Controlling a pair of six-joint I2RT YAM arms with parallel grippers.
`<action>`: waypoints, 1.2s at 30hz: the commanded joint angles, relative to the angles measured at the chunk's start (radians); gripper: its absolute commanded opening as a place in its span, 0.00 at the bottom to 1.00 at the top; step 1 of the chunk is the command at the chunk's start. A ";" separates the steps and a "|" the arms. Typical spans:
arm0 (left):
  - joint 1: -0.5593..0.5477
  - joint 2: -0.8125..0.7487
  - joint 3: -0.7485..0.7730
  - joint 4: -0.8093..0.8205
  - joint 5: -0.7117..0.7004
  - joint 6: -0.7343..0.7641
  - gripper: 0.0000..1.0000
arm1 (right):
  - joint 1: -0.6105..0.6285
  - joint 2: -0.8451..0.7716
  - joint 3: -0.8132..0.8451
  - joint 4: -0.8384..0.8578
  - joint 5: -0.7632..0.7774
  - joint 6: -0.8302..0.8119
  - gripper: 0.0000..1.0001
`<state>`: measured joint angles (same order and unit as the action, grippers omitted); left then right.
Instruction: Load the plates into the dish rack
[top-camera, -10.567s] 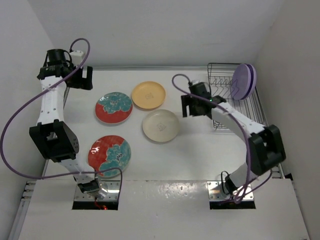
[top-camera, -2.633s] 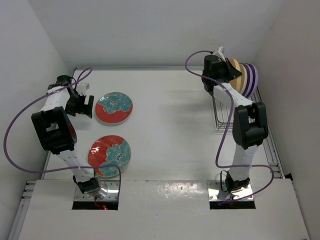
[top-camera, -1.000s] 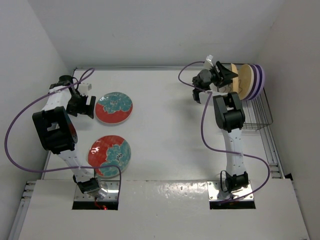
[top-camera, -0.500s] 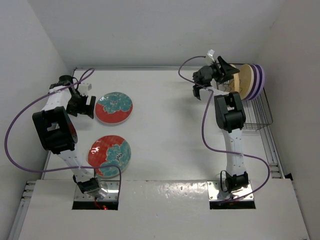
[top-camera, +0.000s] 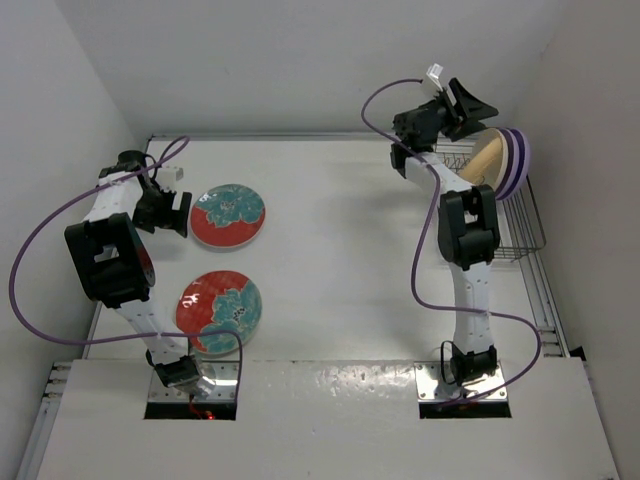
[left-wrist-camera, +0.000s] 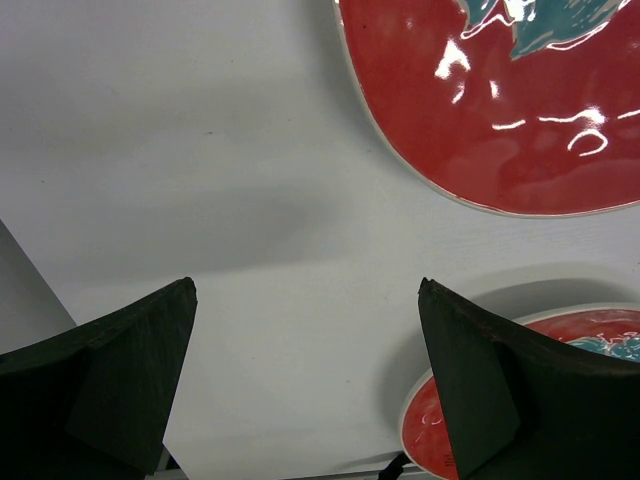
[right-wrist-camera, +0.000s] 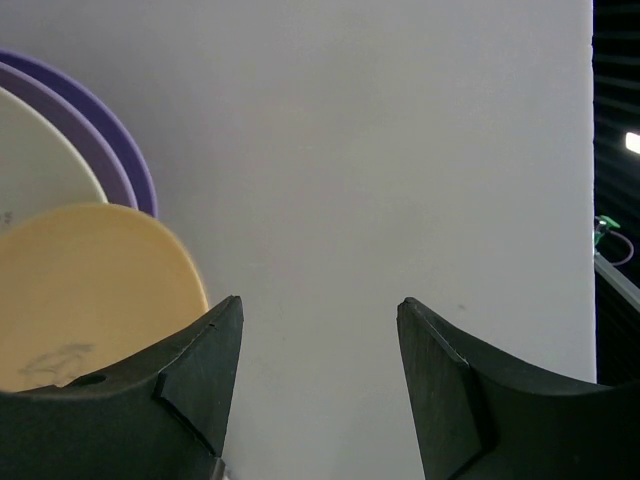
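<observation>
Red with teal flowers, two of the plates lie flat on the left side of the white desk (top-camera: 340, 260). The far red plate (top-camera: 228, 215) is further back and the near red plate (top-camera: 218, 311) is closer to the arm bases, well apart from each other. The left claw (top-camera: 180, 212) sits low just beside the left rim of the far red plate, not touching it as far as I can tell. In its wrist view the jaws are spread wide with only bare desk between them, so it's gripping nothing, and both red plates show off to one side. The other four plates are over in the dish rack (top-camera: 520, 235), the dark wire basket in the back right corner of the desk. They stand on edge in a tight row: the two lilac plates (top-camera: 518, 160) furthest right, then the cream plate (right-wrist-camera: 35, 160), then the orange-yellow plate (top-camera: 483, 160) at the left end, facing the middle of the desk. From the top view you can see the cream one behind the yellow one, and the right wrist camera shows it peeking out between lilac and yellow. The right claw (top-camera: 475, 103) is raised above the back end of the rack, near the wall (right-wrist-camera: 400, 150). Its jaws are apart with nothing in them, and only plain wall shows through the gap. A purple cable (top-camera: 385, 95) loops off that arm.
</observation>
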<state>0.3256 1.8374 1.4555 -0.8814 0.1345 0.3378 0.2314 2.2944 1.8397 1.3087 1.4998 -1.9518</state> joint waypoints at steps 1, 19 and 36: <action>-0.008 -0.023 0.019 -0.001 0.016 0.015 0.97 | 0.003 -0.041 -0.030 0.317 0.261 -0.032 0.63; -0.008 -0.023 0.009 -0.001 0.025 0.024 0.97 | 0.168 -0.325 -0.216 0.307 0.275 -0.169 0.61; -0.060 -0.075 0.052 -0.042 0.065 0.033 0.97 | 0.820 -0.870 0.024 -1.887 -0.867 1.710 0.64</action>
<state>0.2695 1.8267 1.5124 -0.9157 0.1684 0.3588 0.9684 1.6821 1.5734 0.6487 1.2911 -1.4189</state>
